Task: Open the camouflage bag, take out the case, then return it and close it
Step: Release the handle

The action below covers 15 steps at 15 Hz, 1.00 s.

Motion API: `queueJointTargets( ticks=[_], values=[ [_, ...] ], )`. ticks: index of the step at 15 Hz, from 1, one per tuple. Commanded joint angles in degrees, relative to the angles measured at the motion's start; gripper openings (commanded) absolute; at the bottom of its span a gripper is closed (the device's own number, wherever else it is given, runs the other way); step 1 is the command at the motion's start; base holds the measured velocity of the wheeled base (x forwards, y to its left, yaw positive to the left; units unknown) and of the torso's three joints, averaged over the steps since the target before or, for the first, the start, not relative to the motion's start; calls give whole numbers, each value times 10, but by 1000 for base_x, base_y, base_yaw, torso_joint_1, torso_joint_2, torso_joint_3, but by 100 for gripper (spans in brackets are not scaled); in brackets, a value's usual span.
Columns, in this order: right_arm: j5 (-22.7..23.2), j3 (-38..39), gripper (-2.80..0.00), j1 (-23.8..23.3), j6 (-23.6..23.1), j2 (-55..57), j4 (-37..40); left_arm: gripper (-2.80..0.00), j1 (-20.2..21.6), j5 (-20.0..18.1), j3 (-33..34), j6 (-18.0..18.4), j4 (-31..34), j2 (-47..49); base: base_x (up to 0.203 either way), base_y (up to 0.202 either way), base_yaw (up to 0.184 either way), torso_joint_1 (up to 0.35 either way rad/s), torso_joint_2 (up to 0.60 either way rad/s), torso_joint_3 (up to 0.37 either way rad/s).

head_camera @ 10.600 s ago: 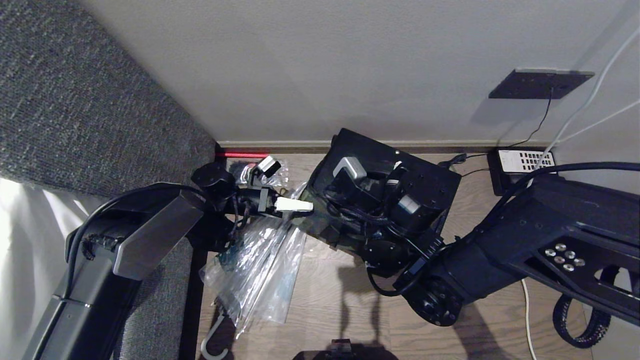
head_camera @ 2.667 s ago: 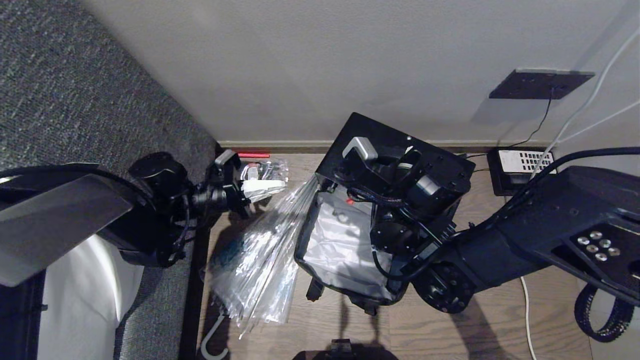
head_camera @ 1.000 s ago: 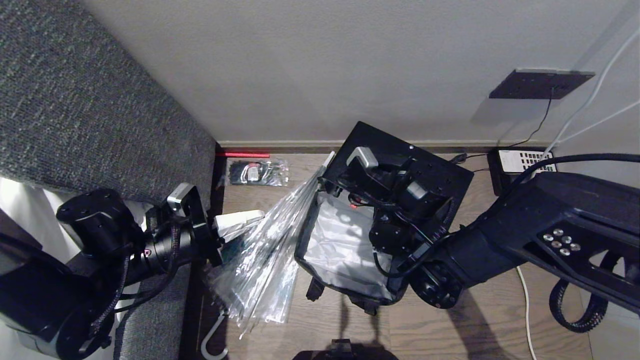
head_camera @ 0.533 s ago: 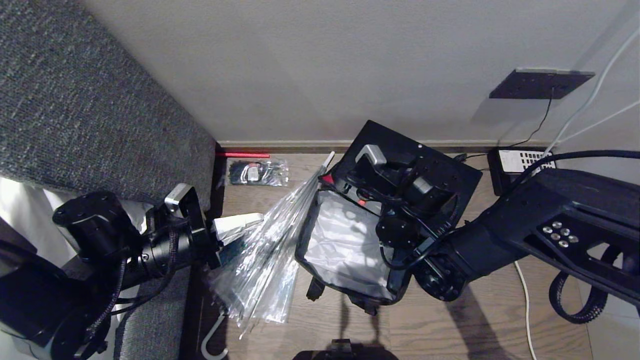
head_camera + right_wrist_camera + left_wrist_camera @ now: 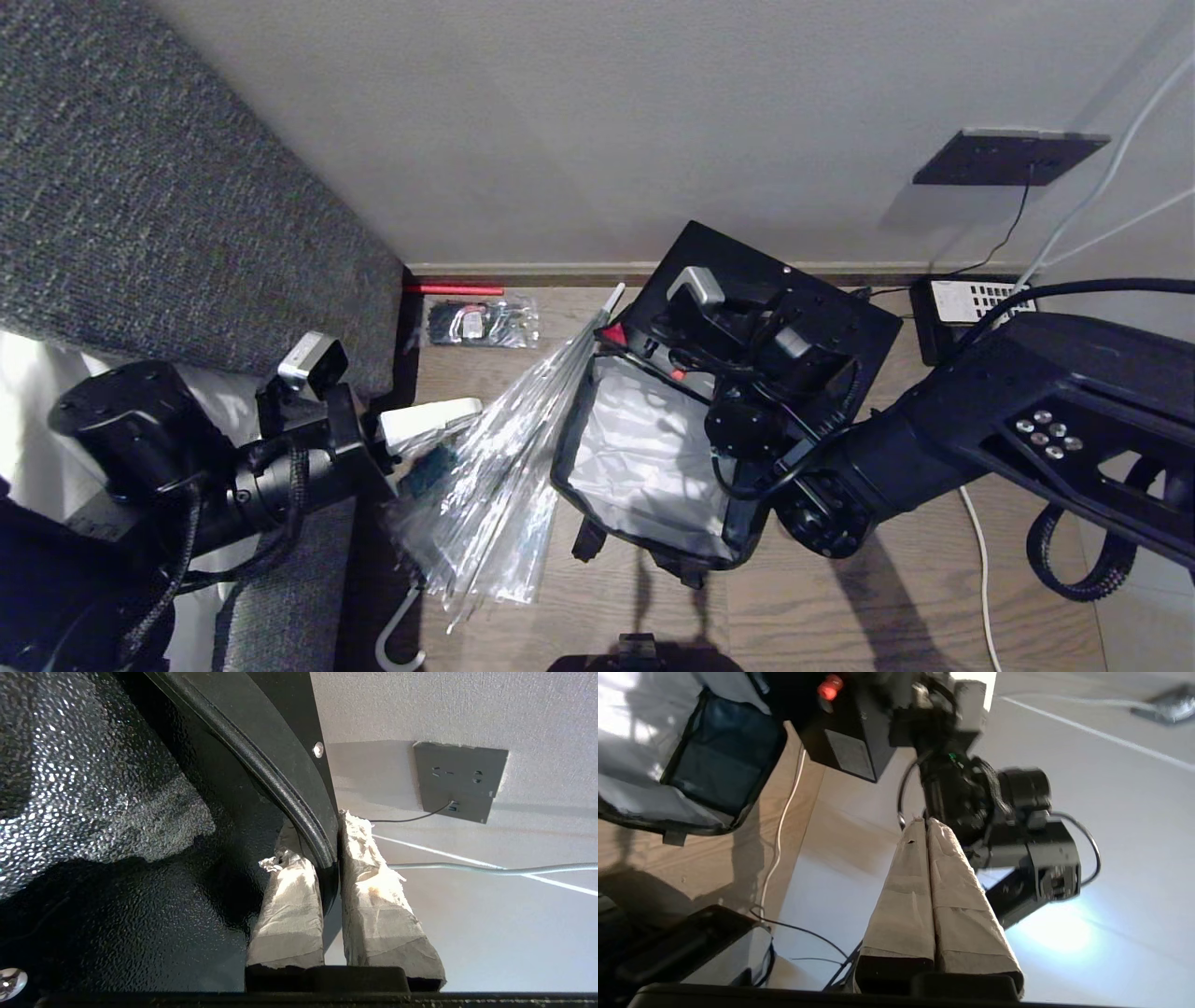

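Observation:
The camouflage bag stands open on the wooden floor, its silvery-white lining exposed. The black case is by the wall. My right gripper is shut on the case's handle, one taped finger on each side. My left gripper is off to the bag's left, by the sofa. It is shut and empty, with its taped fingers pressed together. The case is in view; I make out only lining inside the bag.
A clear plastic-wrapped umbrella lies between my left gripper and the bag. The grey sofa fills the left side. A small packet lies by the wall. A power strip and a white cable sit to the right.
Since ten seconds ago the case has moved rightward and the bag's lining has come into view. In the last second my left gripper has drawn back a little and its wrist has rolled. The right arm has nudged the case slightly rightward.

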Motion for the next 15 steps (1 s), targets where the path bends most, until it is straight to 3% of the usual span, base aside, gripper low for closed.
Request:
queueJointTargets(
  ticks=[1, 5, 9, 12, 15],
  values=[
    [-3, 0, -280, 0, -5, -1, -5, -280, 1, -3, 12, -2, -5, -37, 0, 0, 0, 0, 0, 0],
    [-3, -19, -280, 0, -12, -4, -5, -280, 14, -1, 82, 4, -3, -163, 0, 0, 0, 0, 0, 0],
    [-3, -27, -280, 1, -20, -6, -5, -280, 105, 2, 172, 9, 11, -302, 0, 0, 0, 0, 0, 0],
    [-3, -26, -280, 1, -20, -8, -5, -280, 132, -15, 183, -29, 107, -467, 0, 0, 0, 0, 0, 0],
    [-3, -26, -280, 1, -20, -12, -5, -280, 140, -70, 182, -43, 267, -693, 0, 0, 0, 0, 0, 0]
  ],
)
